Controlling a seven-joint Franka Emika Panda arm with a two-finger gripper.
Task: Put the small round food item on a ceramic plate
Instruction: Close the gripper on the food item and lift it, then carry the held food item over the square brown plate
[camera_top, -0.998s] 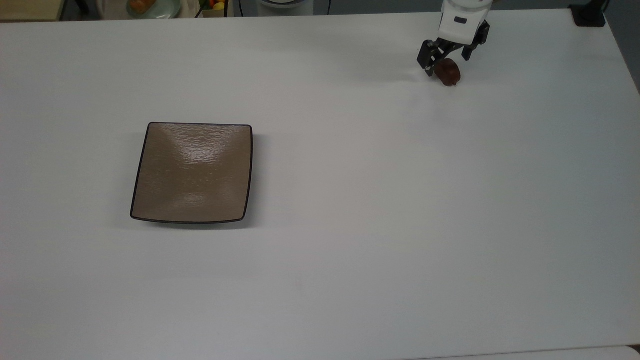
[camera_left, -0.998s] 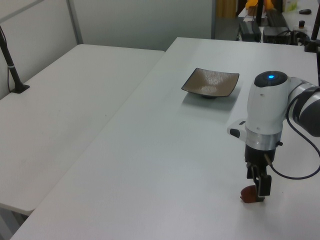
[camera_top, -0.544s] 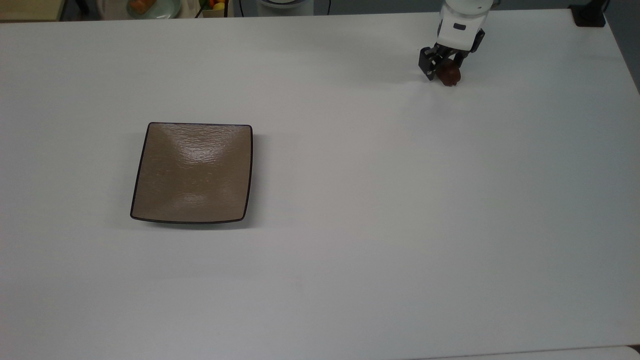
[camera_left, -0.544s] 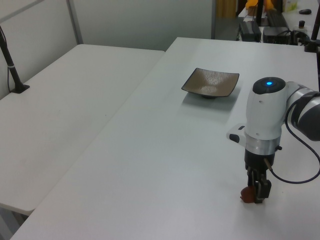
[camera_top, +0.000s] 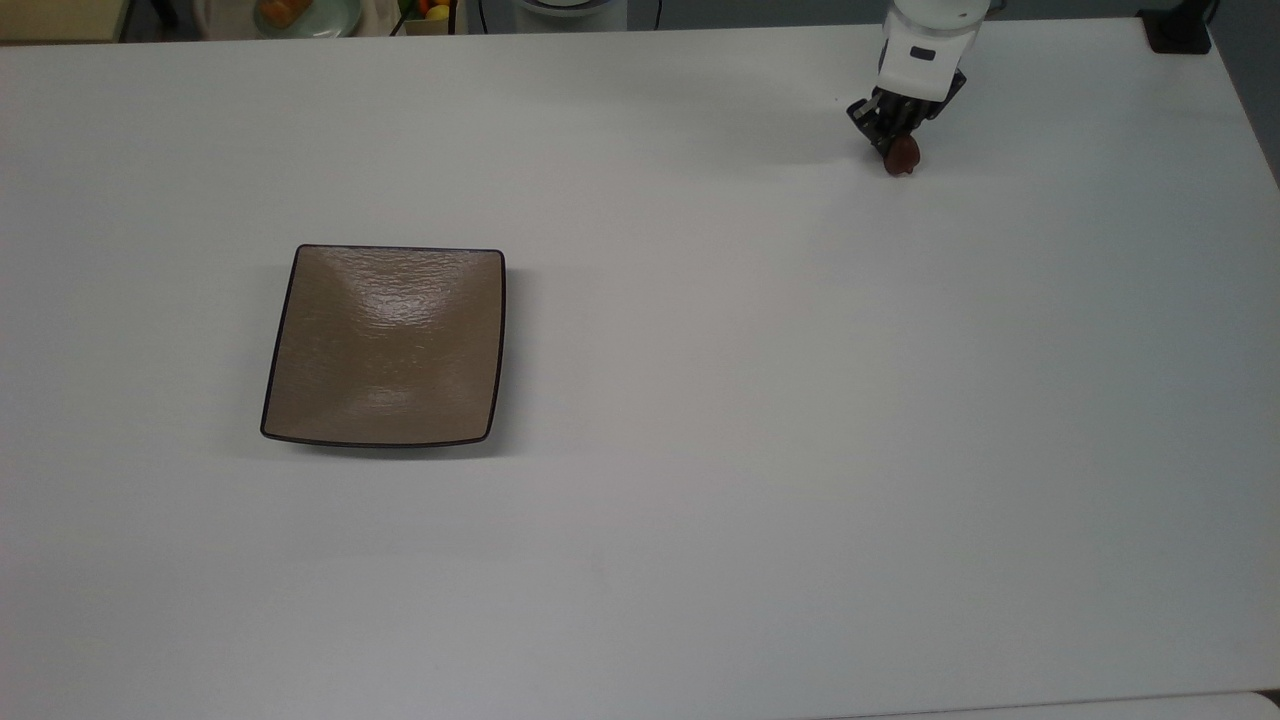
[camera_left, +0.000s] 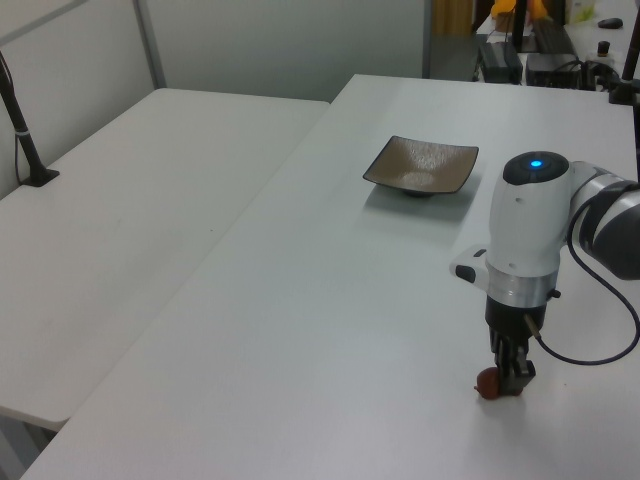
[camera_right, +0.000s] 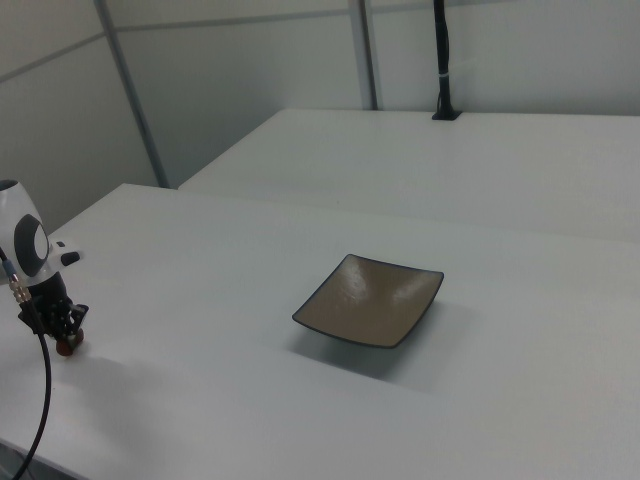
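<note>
Tool (camera_top: 897, 140) fingers closed since earlier, gripping food item (camera_top: 902, 155).

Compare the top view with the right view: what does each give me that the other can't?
Top view alone: a pale round dish with orange food beyond the table's far edge. Right view, not top view: a black pole standing on a second white table. Both share the square tan-brown glossy plate, bare, and the gripper shut on the small dark reddish-brown rounded food item, far from the plate.
</note>
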